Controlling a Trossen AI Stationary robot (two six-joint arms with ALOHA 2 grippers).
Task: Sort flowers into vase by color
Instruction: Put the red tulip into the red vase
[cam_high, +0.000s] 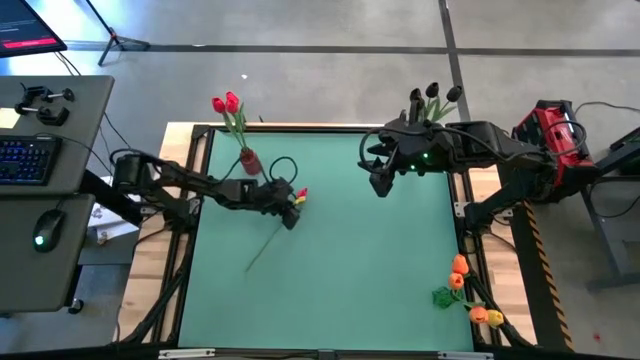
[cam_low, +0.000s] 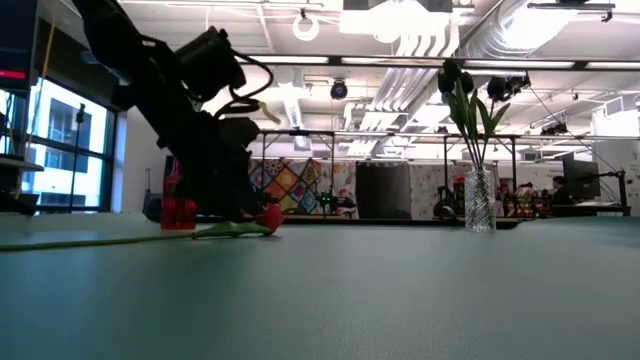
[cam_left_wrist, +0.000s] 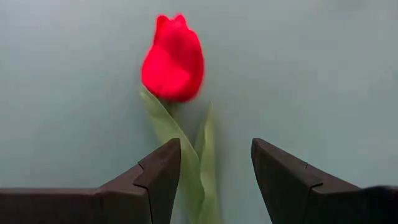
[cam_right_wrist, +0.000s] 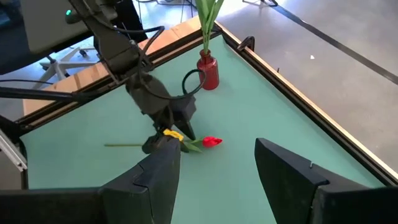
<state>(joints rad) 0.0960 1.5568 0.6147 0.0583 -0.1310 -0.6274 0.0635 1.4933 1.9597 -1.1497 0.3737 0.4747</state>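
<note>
Left hand (cam_high: 291, 207) low at frame centre-left, fingers spread astride the leaves of a red-headed fabric tulip (cam_left_wrist: 173, 58) lying flat on the green-topped desk (cam_high: 360, 260); not gripped yet. Right hand (cam_high: 379, 178) parked upper right, unclenched, holding nothing. Already sorted: red tulips in small red vase (cam_high: 249, 161), near-black ones in clear glass vase (cam_low: 480, 212). Orange tulips (cam_high: 466, 291) loose, lower right. Open workshop behind, concrete floor.

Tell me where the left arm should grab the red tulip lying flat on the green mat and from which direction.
Grip the thin green stem just below the red fabric tulip head, coming straight down from above. The tulip lies flat on the green mat, and the left gripper hangs over it with jaws open on either side of the stem, so closing there likely avoids crushing the head.
</note>
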